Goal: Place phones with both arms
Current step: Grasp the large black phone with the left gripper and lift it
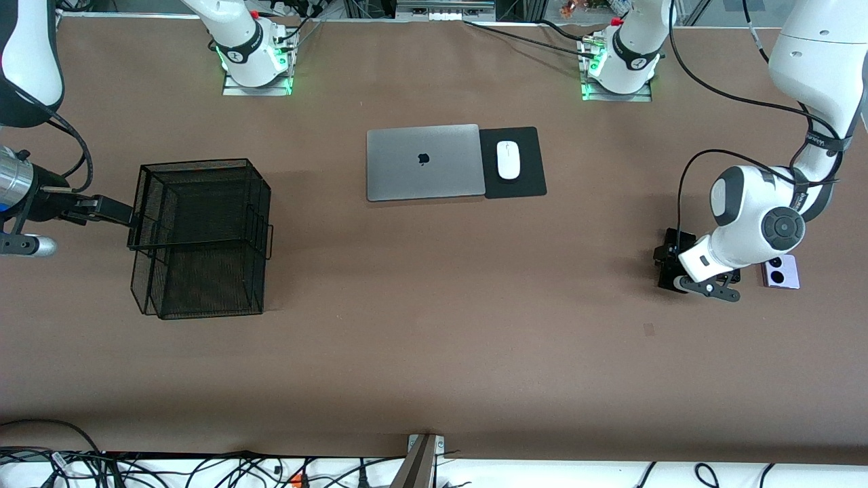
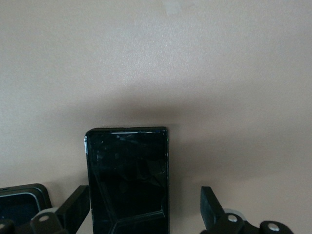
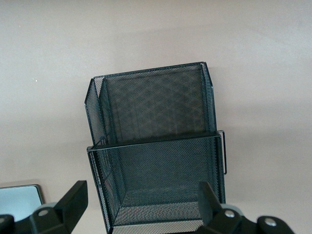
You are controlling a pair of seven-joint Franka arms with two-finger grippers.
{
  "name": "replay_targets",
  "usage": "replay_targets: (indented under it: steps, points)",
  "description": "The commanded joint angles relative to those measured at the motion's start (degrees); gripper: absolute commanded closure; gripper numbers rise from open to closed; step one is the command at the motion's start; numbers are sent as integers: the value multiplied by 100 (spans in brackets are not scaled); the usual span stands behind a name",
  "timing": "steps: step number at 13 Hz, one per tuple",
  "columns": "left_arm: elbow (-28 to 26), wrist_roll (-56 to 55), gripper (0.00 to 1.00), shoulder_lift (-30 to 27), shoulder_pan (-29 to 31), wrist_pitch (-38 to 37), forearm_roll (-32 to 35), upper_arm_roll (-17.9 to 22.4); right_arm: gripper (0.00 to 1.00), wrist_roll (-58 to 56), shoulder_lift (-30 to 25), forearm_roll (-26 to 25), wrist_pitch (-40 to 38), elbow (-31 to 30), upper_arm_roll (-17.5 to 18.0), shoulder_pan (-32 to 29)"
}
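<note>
My left gripper (image 2: 144,207) is open and low over the long black phone (image 2: 127,180), which lies flat on the table between its fingers. A fingertip (image 2: 77,204) stands on each side, one of them right at the phone's edge. The black flip phone (image 2: 22,202) lies beside it. In the front view the left gripper (image 1: 673,266) hides both black phones. The lilac-white phone (image 1: 780,272) with two black lenses lies beside the hand, toward the left arm's end. My right gripper (image 1: 112,211) (image 3: 140,199) is open and empty, at the edge of the black mesh basket (image 1: 203,203) (image 3: 156,107).
A closed silver laptop (image 1: 424,163) lies mid-table near the bases, its corner (image 3: 17,200) also in the right wrist view. Beside it a white mouse (image 1: 507,160) sits on a black pad (image 1: 529,183). Cables run along the table's front edge.
</note>
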Motion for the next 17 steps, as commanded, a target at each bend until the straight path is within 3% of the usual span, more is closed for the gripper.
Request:
replay_targets:
  steps: [1,17]
  points:
    - [-75,-4,0,18,64,107,402,5,0,-21,-51,-88,-95,25,32,-30]
    - [-189,13,0,299,275,590,694,13,0,-3,-25,-203,-183,25,23,-39]
